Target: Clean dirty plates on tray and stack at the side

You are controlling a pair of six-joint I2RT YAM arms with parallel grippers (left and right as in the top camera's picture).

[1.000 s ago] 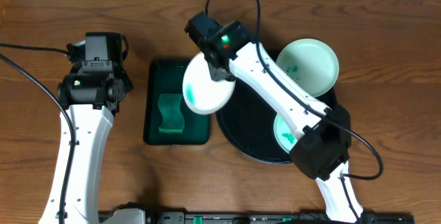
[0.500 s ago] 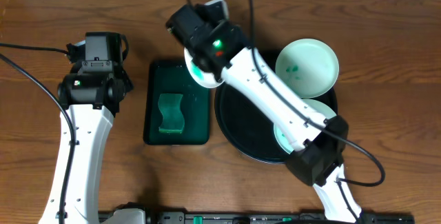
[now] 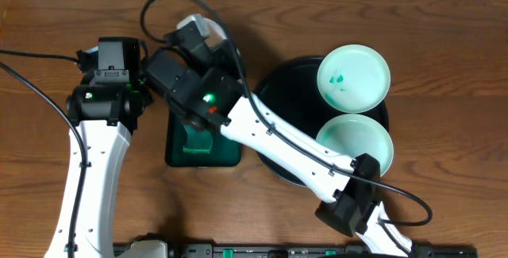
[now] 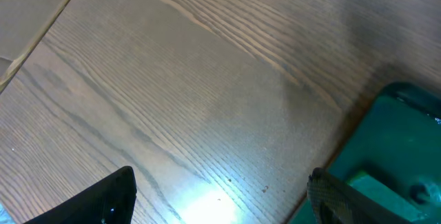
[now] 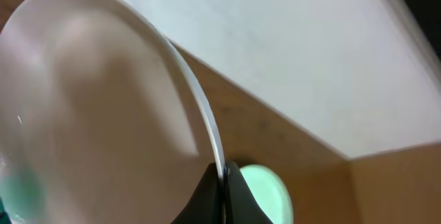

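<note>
Right gripper [image 5: 222,185] is clamped on the rim of the held plate [image 5: 103,114], over the green tray [image 3: 178,151]. Far plate [image 3: 354,75] and near plate [image 3: 355,143] lie on the black tray [image 3: 286,83]. Left gripper [image 4: 220,200] hangs wide open over the table [image 4: 172,79], beside the green tray.

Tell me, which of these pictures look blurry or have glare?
Overhead: sharp, evenly lit. Left wrist: a bright glare patch on the wooden table, otherwise clear. Right wrist: the plate looms close and soft, out of focus.
</note>
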